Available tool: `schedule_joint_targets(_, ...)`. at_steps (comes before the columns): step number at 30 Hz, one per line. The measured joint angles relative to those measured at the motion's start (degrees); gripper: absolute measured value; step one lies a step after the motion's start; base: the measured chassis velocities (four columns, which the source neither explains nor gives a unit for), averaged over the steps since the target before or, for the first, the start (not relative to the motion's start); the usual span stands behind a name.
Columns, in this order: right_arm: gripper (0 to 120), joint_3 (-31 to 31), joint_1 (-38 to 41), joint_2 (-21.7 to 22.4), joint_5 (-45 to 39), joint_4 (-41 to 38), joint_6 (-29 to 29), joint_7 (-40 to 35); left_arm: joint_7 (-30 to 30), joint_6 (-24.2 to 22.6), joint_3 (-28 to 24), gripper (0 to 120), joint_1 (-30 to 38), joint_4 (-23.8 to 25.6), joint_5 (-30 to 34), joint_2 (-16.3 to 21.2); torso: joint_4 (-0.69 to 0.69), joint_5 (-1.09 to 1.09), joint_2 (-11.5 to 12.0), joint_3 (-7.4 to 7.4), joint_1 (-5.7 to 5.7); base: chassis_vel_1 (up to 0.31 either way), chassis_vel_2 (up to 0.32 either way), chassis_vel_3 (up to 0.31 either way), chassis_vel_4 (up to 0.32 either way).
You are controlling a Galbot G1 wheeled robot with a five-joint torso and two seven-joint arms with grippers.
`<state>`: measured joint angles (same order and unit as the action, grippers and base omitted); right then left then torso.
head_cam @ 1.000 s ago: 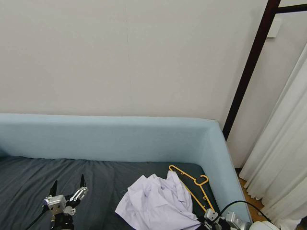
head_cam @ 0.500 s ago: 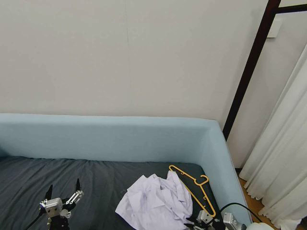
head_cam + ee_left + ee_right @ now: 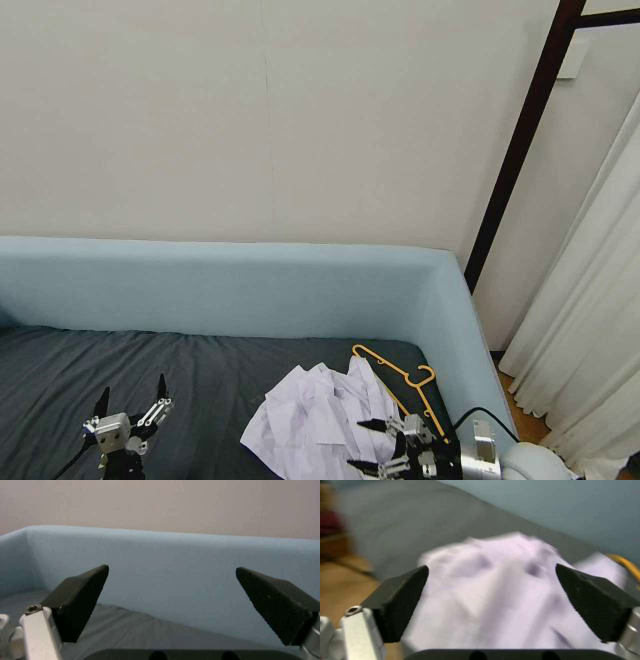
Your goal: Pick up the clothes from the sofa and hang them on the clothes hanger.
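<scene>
A crumpled white shirt (image 3: 315,420) lies on the dark grey sofa seat (image 3: 200,375), near the right armrest. A yellow hanger (image 3: 400,385) rests partly under the shirt, against the armrest side. My right gripper (image 3: 375,447) is open and hovers just above the shirt's near right edge; the right wrist view shows the shirt (image 3: 500,588) between the open fingers (image 3: 400,600), and a bit of the hanger (image 3: 626,564). My left gripper (image 3: 130,398) stands open over the bare seat at the left, facing the blue sofa back (image 3: 165,570).
The light blue sofa back (image 3: 230,285) and right armrest (image 3: 455,340) fence in the seat. A dark clothes-rack pole (image 3: 520,140) rises behind the armrest at the right. White curtains (image 3: 590,320) hang at the far right, above a strip of wooden floor.
My right gripper has come up and leftward over the shirt's edge, fingers now spread wide. The left gripper dropped slightly a second ago and has held still since.
</scene>
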<state>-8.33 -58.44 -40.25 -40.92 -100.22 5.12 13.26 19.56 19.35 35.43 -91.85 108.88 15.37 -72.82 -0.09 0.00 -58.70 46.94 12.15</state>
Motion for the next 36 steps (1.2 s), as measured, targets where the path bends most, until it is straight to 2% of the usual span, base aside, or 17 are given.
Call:
schedule_joint_targets(1, 98, 0.0, 0.0, 0.0, 0.0, 0.0, 0.0, 0.0, 0.0, 0.0, 0.0, 100, 0.0, 0.0, 0.0, 0.0, 0.0, 0.0, 0.0, 0.0, 0.0, 0.0, 0.0, 0.0, 0.0)
schedule_joint_targets(4, 100, -1.86, 1.42, -1.6, -0.66, 0.83, 4.98, -10.22, -0.04, 0.01, 0.01, 100, -0.28, 0.38, -0.03, -0.07, -0.01, 0.0, 0.0, 0.0, 0.0, 0.0, 0.0, 0.0, 0.0)
schedule_joint_targets(7, 100, -2.32, 2.18, -2.36, -1.55, 1.43, 6.74, -12.1, -0.05, 0.01, 0.06, 100, -0.39, 0.5, -0.07, -0.1, -0.01, 0.0, 0.0, 0.0, 0.0, 0.0, 0.0, 0.0, 0.0)
schedule_joint_targets(9, 100, -3.02, 4.41, -4.61, -7.29, 3.27, 10.89, -15.41, -0.06, 0.01, 0.16, 100, -0.59, 0.94, -0.25, -0.3, -0.01, 0.0, 0.0, 0.0, 0.0, 0.0, 0.0, 0.0, 0.0)
schedule_joint_targets(11, 94, -3.09, 6.62, -7.01, -13.57, 5.48, 14.17, -18.6, -0.11, 0.01, 0.17, 100, -0.86, 1.45, -0.56, -0.69, 0.01, 0.0, 0.0, 0.0, 0.0, 0.0, 0.0, 0.0, 0.0)
schedule_joint_targets(12, 94, -3.09, 6.62, -7.01, -13.57, 5.48, 14.17, -18.6, -0.11, 0.01, 0.17, 100, -0.86, 1.45, -0.56, -0.69, 0.01, 0.0, 0.0, 0.0, 0.0, 0.0, 0.0, 0.0, 0.0)
schedule_joint_targets(15, 80, -3.04, 8.35, -9.14, -15.32, 9.37, 14.93, -18.93, -0.08, 0.11, 0.13, 100, -1.16, 1.58, -0.88, -1.05, 0.01, -0.01, 0.0, 0.0, 0.0, 0.0, 0.0, 0.0, 0.0)
schedule_joint_targets(16, 80, -3.04, 8.35, -9.14, -15.32, 9.37, 14.93, -18.93, -0.08, 0.11, 0.13, 100, -1.16, 1.58, -0.88, -1.05, 0.01, -0.01, 0.0, 0.0, 0.0, 0.0, 0.0, 0.0, 0.0)
schedule_joint_targets(19, 69, -3.04, 8.68, -9.98, -14.46, 11.32, 14.96, -18.14, -0.09, 0.41, 0.11, 100, -1.26, 1.48, -0.94, -1.12, 0.0, 0.0, 0.0, 0.0, 0.0, 0.0, 0.0, 0.0, 0.0)
schedule_joint_targets(21, 57, -3.04, 8.55, -10.26, -13.06, 12.05, 15.04, -17.5, -0.07, 0.52, 0.12, 100, -1.24, 1.23, -0.94, -1.12, 0.0, -0.01, 0.0, 0.0, 0.0, 0.0, 0.0, 0.0, 0.0)
schedule_joint_targets(25, 52, -3.04, 8.2, -10.42, -11.91, 12.41, 15.33, -17.28, -0.05, 0.55, 0.1, 100, -1.14, 1.08, -0.93, -1.1, 0.0, 0.0, 0.0, 0.0, 0.0, 0.0, 0.0, 0.0, 0.0)
schedule_joint_targets(27, 39, -2.92, 7.78, -10.86, -10.51, 13.23, 15.93, -17.36, -0.03, 0.55, -0.09, 100, -0.85, 0.91, -0.89, -1.07, -0.01, -0.01, 0.0, 0.0, 0.0, 0.0, 0.0, 0.0, 0.0)
schedule_joint_targets(30, 26, -2.45, 7.67, -11.58, -10.33, 14.31, 16.5, -18.24, -0.03, 0.55, -0.21, 100, -0.65, 0.77, -0.83, -0.97, 0.0, 0.0, 0.0, 0.0, 0.0, 0.0, 0.0, 0.0, 0.0)
schedule_joint_targets(31, 26, -2.45, 7.67, -11.58, -10.33, 14.31, 16.5, -18.24, -0.03, 0.55, -0.21, 100, -0.65, 0.77, -0.83, -0.97, 0.0, 0.0, 0.0, 0.0, 0.0, 0.0, 0.0, 0.0, 0.0)
schedule_joint_targets(34, 17, -2.11, 7.67, -11.98, -10.24, 15.0, 16.52, -18.65, -0.01, 0.55, -0.22, 100, -0.53, 0.59, -0.71, -0.79, 0.0, 0.0, 0.0, 0.0, 0.0, 0.0, 0.0, 0.0, 0.0)
schedule_joint_targets(35, 10, -1.98, 7.68, -12.02, -10.22, 15.07, 16.52, -18.76, -0.01, 0.55, -0.22, 100, -0.48, 0.53, -0.66, -0.71, 0.0, 0.0, 0.0, 0.0, 0.0, 0.0, 0.0, 0.0, 0.0)
schedule_joint_targets(36, 10, -1.9, 7.68, -12.02, -10.22, 15.07, 16.53, -18.85, -0.01, 0.55, -0.22, 100, -0.4, 0.45, -0.61, -0.66, 0.0, 0.0, 0.0, 0.0, 0.0, 0.0, 0.0, 0.0, 0.0)
